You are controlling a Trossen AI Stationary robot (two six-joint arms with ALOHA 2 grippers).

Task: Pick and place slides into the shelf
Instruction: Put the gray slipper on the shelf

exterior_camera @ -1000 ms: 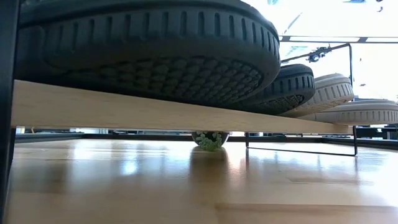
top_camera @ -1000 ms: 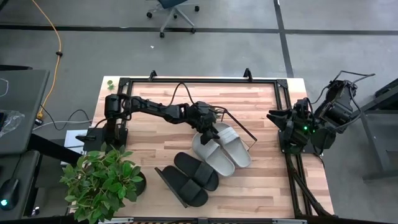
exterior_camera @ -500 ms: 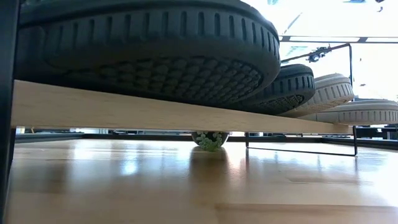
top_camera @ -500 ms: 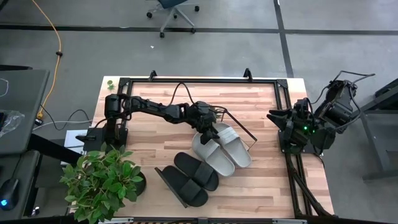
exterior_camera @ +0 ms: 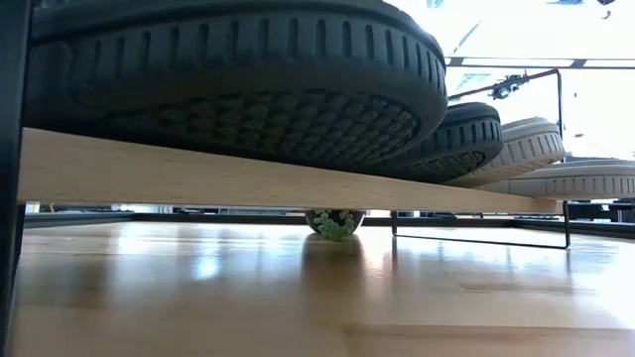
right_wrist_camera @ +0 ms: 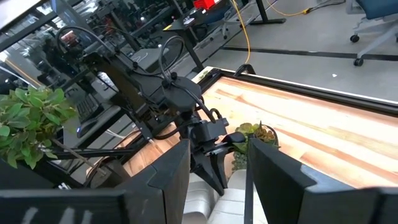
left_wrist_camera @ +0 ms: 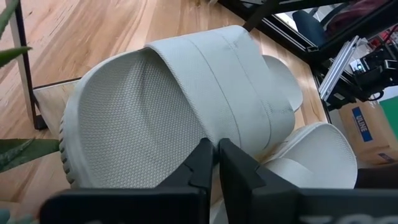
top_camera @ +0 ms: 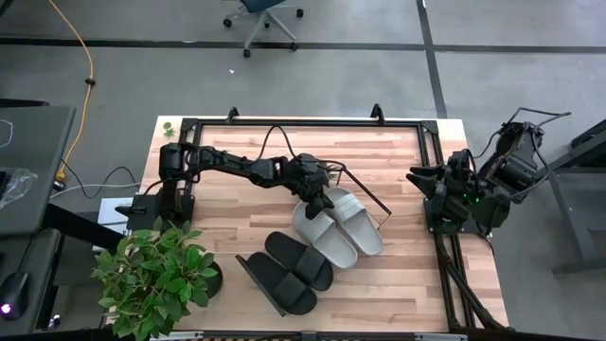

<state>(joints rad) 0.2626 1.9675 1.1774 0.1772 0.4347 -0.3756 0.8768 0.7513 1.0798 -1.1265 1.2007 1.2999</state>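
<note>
Two black slides (top_camera: 289, 270) and two light grey slides (top_camera: 338, 227) lie side by side, soles down, on the shelf (exterior_camera: 248, 178), a low wooden plank that runs slantwise across the table. My left gripper (left_wrist_camera: 216, 155) is shut and slants down at the far grey slide (left_wrist_camera: 155, 112), with its tips at the near edge of that slide's strap (left_wrist_camera: 236, 87). In the high view it shows over that slide's far end (top_camera: 317, 202). My right gripper (right_wrist_camera: 217, 180) is open and held high at the table's right edge (top_camera: 421, 180). My left gripper's shut fingertips (left_wrist_camera: 205, 158) stand right at the strap's near edge (left_wrist_camera: 214, 134) on the grey slide, coming slantwise from above. I cannot tell whether they touch it. The slide rests on the shelf.
A potted plant (top_camera: 156, 275) stands at the table's near left corner. A small green plant (top_camera: 168, 127) sits at the far left corner. Black rails (top_camera: 312, 121) frame the tabletop. Bare wood (top_camera: 237, 213) lies between the left arm's base and the shelf.
</note>
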